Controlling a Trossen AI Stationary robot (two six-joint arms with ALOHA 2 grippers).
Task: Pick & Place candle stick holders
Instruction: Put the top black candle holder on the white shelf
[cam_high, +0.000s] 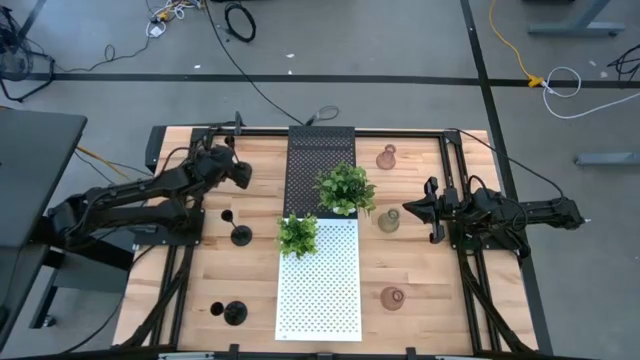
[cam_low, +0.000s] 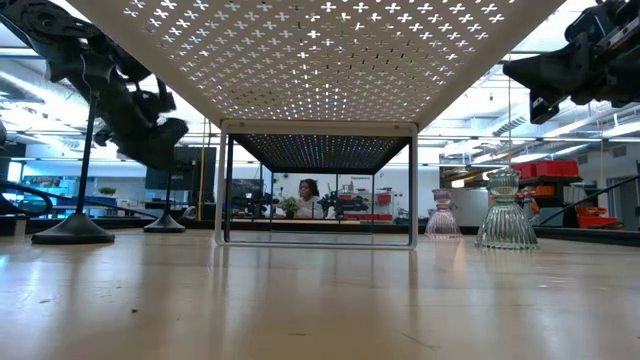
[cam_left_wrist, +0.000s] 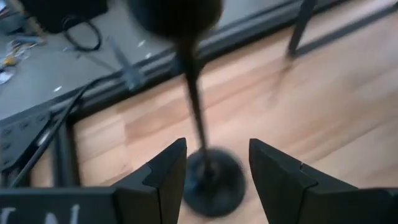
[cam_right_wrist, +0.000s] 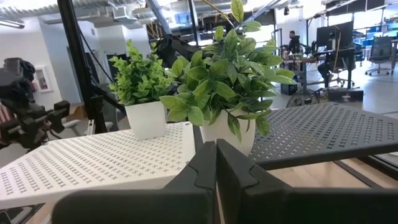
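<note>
High view: the left tool hangs at ten o'clock on the surface; the right tool, pinched shut and empty, waits at three.

Left wrist view: half-spread jaws straddle a matte black candle stick holder, slim stem on round base. Next, I judge: descend, close on the stem.

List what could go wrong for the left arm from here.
1. The left gripper has open fingers flanking the thin stem of the black candle stick holder. A sideways nudge may topple it, and the table's edge rail is close.
2. A carry toward the perforated shelves might brush the potted plants standing there.
The right gripper waits shut beside them.
</note>
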